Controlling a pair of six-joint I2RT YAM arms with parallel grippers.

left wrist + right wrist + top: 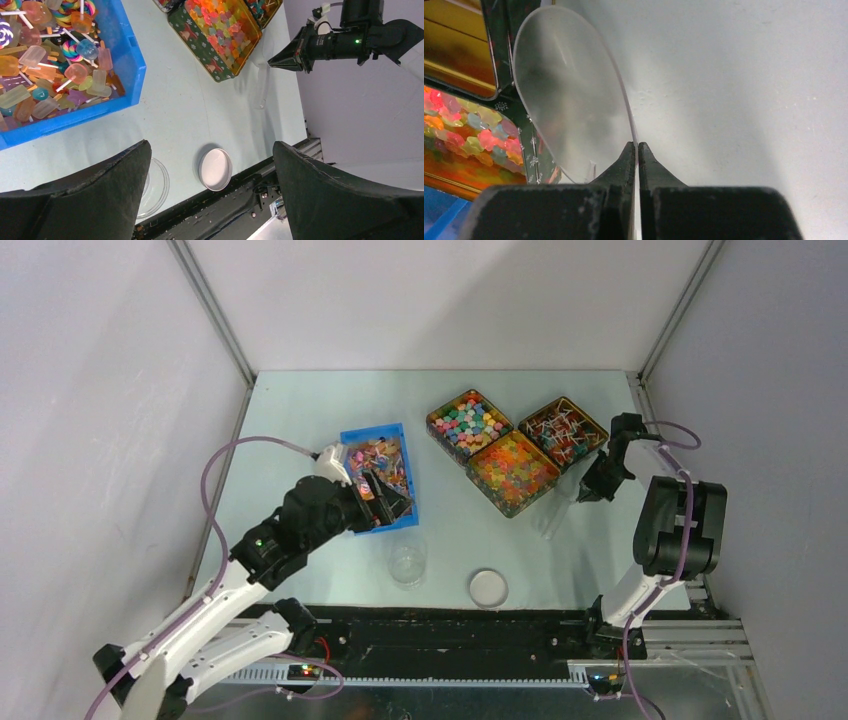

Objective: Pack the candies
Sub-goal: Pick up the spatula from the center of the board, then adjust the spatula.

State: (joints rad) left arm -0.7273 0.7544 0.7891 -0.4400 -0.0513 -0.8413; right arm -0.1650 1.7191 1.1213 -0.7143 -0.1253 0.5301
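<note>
Right end effector (638, 146) clenched, seemingly on scoop (569, 90) rim; candies (474, 132) lie just left, in tin (527, 136); left end effector (211, 144) released, well apart.

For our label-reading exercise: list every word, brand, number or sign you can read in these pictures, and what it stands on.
None can be read. The green tin shows only snowflakes and small pictures, no letters; the blue tray, white lid and clear scoop are plain.
</note>
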